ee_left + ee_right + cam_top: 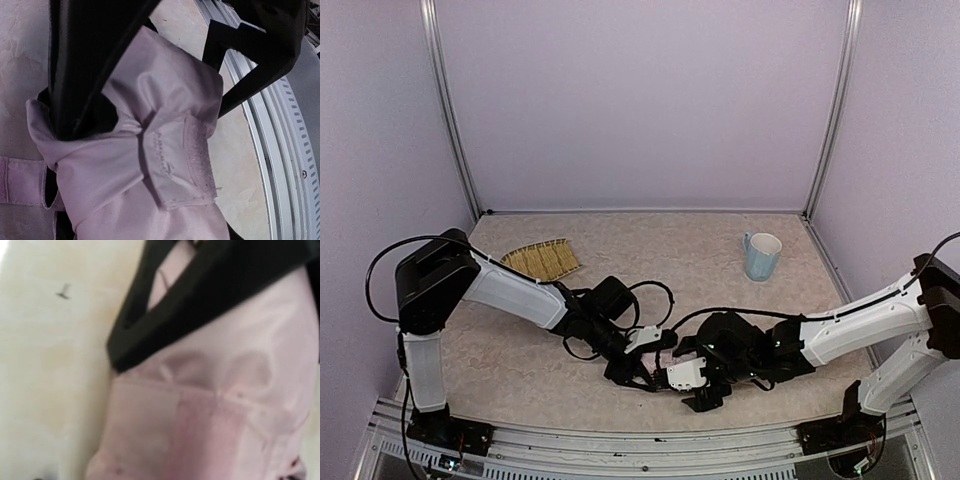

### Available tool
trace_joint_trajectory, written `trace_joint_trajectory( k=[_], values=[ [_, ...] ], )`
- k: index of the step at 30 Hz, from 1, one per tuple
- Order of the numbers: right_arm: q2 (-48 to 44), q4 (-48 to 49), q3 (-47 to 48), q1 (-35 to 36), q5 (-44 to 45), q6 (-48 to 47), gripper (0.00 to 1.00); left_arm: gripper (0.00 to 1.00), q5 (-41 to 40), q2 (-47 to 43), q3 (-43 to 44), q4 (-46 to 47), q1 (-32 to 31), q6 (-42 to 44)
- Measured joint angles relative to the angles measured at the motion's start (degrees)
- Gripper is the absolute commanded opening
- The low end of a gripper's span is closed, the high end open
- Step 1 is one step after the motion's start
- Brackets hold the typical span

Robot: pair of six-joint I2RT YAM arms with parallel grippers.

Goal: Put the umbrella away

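Note:
The umbrella point(150, 200) is a folded bundle of pale pink fabric with a sewn fastening tab point(172, 160), lying on the table near its front edge. My left gripper point(145, 125) has one black finger point(85, 65) pressed into the fabric and the other point(250, 55) against its far side, so it is shut on the bundle. In the top view the left gripper point(638, 370) and right gripper point(698, 390) meet over the umbrella and hide nearly all of it. The right wrist view is blurred: pink umbrella point(210, 430) fills its middle and right, a black shape above, and the right jaws do not show.
A woven bamboo tray point(542, 259) lies at the back left. A pale blue mug point(761, 256) stands at the back right. Black cable point(655, 292) loops on the table behind the grippers. The metal rail point(280, 150) of the front edge runs close beside the umbrella.

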Motion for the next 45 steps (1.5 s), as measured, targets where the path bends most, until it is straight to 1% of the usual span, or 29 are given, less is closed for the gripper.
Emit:
trace_joint_trajectory(
  k=[2, 5, 6, 9, 10, 11, 12, 13, 14, 16, 17, 18, 20, 22, 23, 25, 28, 31, 34, 37, 38, 40, 42, 44, 45],
  values=[
    [1.25, 1.46, 0.15, 0.02, 1.42, -0.61, 0.94, 0.04, 0.92, 0.39, 0.52, -0.68, 0.31, 0.22],
    [2.75, 2.86, 0.17, 0.24, 3.15, -1.16, 0.82, 0.04, 1.51, 0.66, 0.9, -1.22, 0.5, 0.44],
    [3.32, 3.23, 0.26, 0.24, 3.58, -1.29, 0.81, 0.04, 1.64, 0.72, 1.01, -1.36, 0.57, 0.48],
    [4.94, 4.2, 0.85, 0.24, 5.09, -1.14, 0.81, 0.04, 2.34, 1.01, 1.29, -1.75, 0.83, 0.76],
    [5.46, 4.26, 1.27, 0.26, 5.53, -0.96, 0.79, 0.04, 2.67, 1.11, 1.4, -1.95, 0.98, 0.96],
    [5.92, 4.35, 1.64, 0.26, 5.73, -0.72, 0.72, 0.04, 3.08, 1.2, 1.46, -2.21, 1.18, 1.25],
    [6.32, 4.26, 2.03, 0.26, 5.77, -0.44, 0.62, 0.04, 3.45, 1.22, 1.46, -2.45, 1.4, 1.64],
    [6.6, 4.2, 2.29, 0.26, 5.73, -0.31, 0.47, 0.04, 3.76, 1.25, 1.46, -2.71, 1.57, 1.97],
    [7.15, 3.89, 2.6, 0.26, 5.66, 0.44, 0.43, 0.05, 4.07, 1.31, 1.51, -2.99, 1.68, 2.25],
    [7.63, 3.5, 2.95, 0.2, 5.53, 1.4, 0.38, 0.1, 4.44, 1.46, 1.84, -3.87, 1.81, 3.34],
    [7.82, 3.23, 3.13, 0.11, 5.55, 2.1, 0.35, 0.14, 4.52, 1.55, 2.03, -4.24, 1.81, 3.69],
    [7.89, 2.99, 3.28, 0.0, 5.51, 2.64, 0.32, 0.21, 4.57, 1.6, 2.19, -4.61, 1.9, 4.13],
    [8.26, 2.14, 3.89, -0.52, 4.92, 4.5, 0.26, 0.44, 4.55, 1.55, 2.19, -4.87, 2.08, 4.94],
    [8.59, 1.22, 4.48, -1.01, 3.96, 5.11, 0.18, 0.93, 4.15, 1.18, 1.77, -4.57, 2.27, 5.4],
    [8.81, 0.85, 4.85, -1.18, 3.54, 5.05, 0.16, 0.98, 3.67, 0.48, 0.96, -4.15, 2.29, 5.73],
    [9.09, 0.11, 5.25, -1.4, 2.73, 4.57, 0.12, 0.99, 2.21, -2.05, -1.18, -3.78, 2.12, 6.08],
    [9.29, -0.63, 5.73, -1.7, 2.01, 4.33, 0.07, 0.99, -4.96, -8.22, -6.71, -1.84, 1.6, 5.86],
    [9.35, -1.38, 6.16, -2.16, 0.92, 4.35, 0.01, 0.99, -13.22, -15.47, -13.44, 3.3, 1.84, 5.4],
    [9.35, -1.84, 6.4, -2.75, -0.46, 4.37, 0.0, 0.99, -21.31, -26.05, -20.94, 10.91, 1.97, 4.92],
    [9.35, -2.27, 6.93, -3.58, -2.14, 4.39, 0.0, 0.99, -25.81, -36.68, -27.96, 21.7, 1.9, 3.32],
    [9.31, -2.62, 7.21, -4.04, -3.02, 4.42, 0.0, 0.99, -26.99, -40.44, -31.36, 28.09, 1.86, 1.49],
    [9.09, -3.37, 7.5, -5.05, -4.59, 4.59, 0.0, 0.99, -28.06, -44.89, -36.39, 37.66, 1.73, -2.49],
    [8.35, -4.76, 7.82, -6.49, -6.21, 4.87, 0.0, 0.99, -27.87, -46.8, -41.55, 48.81, 1.64, -6.25],
    [7.32, -6.32, 8.17, -8.15, -7.08, 5.27, 0.0, 0.97, -27.15, -46.07, -43.12, 54.1, 1.6, -9.05],
    [6.58, -7.19, 8.35, -9.14, -7.41, 5.55, 0.0, 0.93, -26.49, -45.4, -43.08, 55.91, 1.53, -10.64]
  ],
)
